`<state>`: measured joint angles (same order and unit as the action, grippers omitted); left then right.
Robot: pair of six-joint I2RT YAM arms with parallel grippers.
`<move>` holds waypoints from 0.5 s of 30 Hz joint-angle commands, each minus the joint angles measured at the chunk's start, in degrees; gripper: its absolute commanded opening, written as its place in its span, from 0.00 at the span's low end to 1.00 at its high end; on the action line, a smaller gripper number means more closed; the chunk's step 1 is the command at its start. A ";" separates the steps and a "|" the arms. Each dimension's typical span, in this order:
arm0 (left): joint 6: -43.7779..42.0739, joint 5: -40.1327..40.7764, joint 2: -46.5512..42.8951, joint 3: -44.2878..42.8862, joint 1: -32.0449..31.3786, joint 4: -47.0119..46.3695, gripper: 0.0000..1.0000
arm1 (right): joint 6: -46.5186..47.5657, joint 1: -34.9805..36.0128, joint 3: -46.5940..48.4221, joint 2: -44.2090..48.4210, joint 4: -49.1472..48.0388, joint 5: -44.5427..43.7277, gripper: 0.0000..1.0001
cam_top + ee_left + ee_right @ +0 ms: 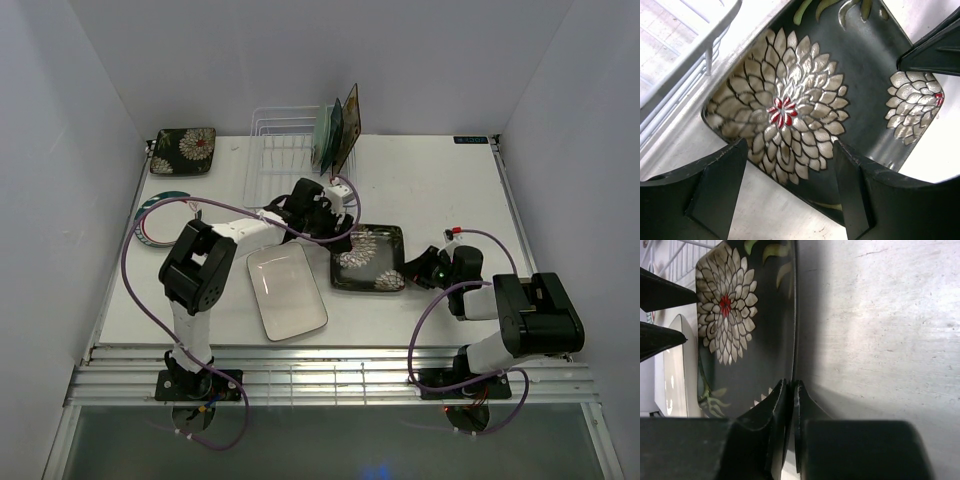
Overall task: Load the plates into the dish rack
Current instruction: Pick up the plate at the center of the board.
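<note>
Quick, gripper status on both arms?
Left gripper: open, empty, over the dark floral plate.
Right gripper: shut on that plate's rim.

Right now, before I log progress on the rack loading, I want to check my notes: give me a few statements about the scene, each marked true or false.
1. The right gripper pinches the rim of the dark floral plate in the middle. True.
2. The left gripper is shut on that plate. False: it is open above it, holding nothing.
3. The white rectangular plate stands in the dish rack. False: it lies flat on the table, near the left arm.
4. Upright plates stand at the rack's right end. True.
5. A second dark floral plate lies outside the rack, at the far left corner. True.
</note>
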<state>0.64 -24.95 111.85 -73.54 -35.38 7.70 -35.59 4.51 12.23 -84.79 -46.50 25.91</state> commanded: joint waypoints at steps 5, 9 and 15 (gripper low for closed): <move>-3.27 0.08 -3.66 -1.34 0.13 1.34 0.80 | 0.88 0.23 1.31 0.85 -3.07 2.13 0.08; -5.48 1.21 -6.11 -2.14 0.13 2.66 0.83 | 3.24 0.67 0.43 5.41 0.52 -0.68 0.08; -8.81 1.66 -10.16 -4.15 0.04 5.47 0.88 | 7.64 1.55 -0.28 17.63 10.70 -6.82 0.08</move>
<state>-5.23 -23.73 108.05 -74.04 -35.38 11.66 -32.45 5.58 11.99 -72.99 -38.83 22.90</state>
